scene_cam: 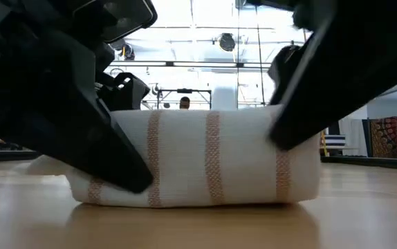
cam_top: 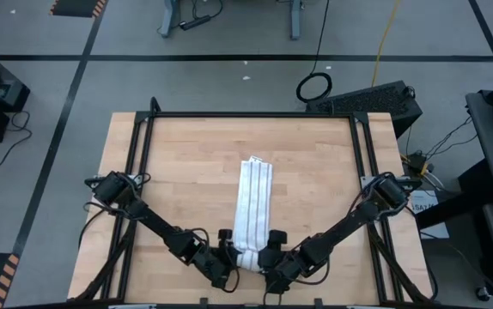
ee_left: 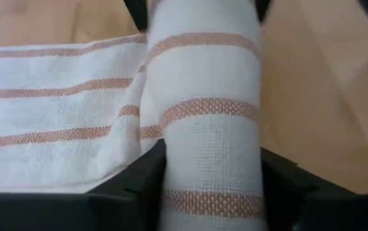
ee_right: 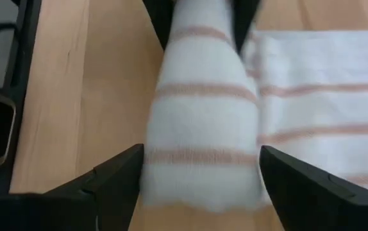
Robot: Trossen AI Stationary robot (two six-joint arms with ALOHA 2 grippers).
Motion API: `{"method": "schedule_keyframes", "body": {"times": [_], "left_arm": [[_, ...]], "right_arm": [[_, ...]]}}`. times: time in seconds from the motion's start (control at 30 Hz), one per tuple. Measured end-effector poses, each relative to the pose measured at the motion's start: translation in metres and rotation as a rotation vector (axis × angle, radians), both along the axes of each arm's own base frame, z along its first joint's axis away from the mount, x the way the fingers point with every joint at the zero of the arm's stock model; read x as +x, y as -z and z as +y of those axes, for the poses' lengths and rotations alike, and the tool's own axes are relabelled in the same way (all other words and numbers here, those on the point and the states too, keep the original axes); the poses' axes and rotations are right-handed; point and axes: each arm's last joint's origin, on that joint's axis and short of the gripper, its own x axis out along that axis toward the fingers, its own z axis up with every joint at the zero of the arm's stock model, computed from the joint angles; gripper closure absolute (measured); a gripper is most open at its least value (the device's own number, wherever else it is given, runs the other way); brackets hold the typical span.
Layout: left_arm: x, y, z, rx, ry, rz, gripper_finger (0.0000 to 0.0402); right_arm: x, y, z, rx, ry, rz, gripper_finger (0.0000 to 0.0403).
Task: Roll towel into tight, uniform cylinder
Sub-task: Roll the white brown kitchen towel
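The white towel (cam_top: 253, 206) with thin tan stripes lies as a narrow strip running from the far side toward the near edge of the wooden table. Its near end is wound into a roll (cam_top: 248, 257) (scene_cam: 198, 159) that lies across the strip and rests on the tabletop. My left gripper (ee_left: 213, 186) is at the roll's left end. My right gripper (ee_right: 202, 173) is at the roll's right end, its fingers wide apart on either side of the roll. The flat part (ee_left: 56, 109) (ee_right: 325, 109) stretches away behind the roll. My left gripper has the roll's left end (ee_left: 209, 160) between its two fingers (ee_left: 147, 183), one on each side of the roll's round wall. It comes slanting down from the table's left, along the roll's axis. The roll rests on the table. My right gripper's fingers (ee_right: 117, 176) stand close beside the roll's right end (ee_right: 200, 154), slanting down from the right; I cannot tell whether they touch it.
Black frame rails (cam_top: 135, 172) run along the table's left, right and far sides. The roll lies close to the near table edge (cam_top: 246, 300). Bare wood (cam_top: 186, 172) lies on both sides of the strip. A person (scene_cam: 185, 102) stands far off in the room.
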Motion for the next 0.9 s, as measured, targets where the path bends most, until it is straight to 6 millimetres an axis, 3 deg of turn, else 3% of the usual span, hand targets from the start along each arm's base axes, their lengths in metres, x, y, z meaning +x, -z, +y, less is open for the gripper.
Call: {"method": "schedule_keyframes", "body": {"times": [0.2,0.43,0.6,0.9], "left_arm": [[0.000,-0.003,-0.002,-0.074,0.019,0.015,0.0264],[0.006,-0.014,0.009,-0.217,0.075,0.080,0.0276],[0.018,-0.020,0.028,-0.371,0.043,0.132,0.0277],[0.032,-0.020,0.057,-0.530,0.068,0.224,0.0277]], "right_arm": [[-0.017,-0.029,-0.001,-0.012,-0.011,0.014,0.0106],[-0.029,-0.052,0.012,0.032,0.021,-0.100,0.0106],[-0.031,-0.051,0.025,0.075,0.011,-0.147,0.0105],[-0.026,-0.022,0.031,-0.067,0.010,-0.154,0.0105]]}}
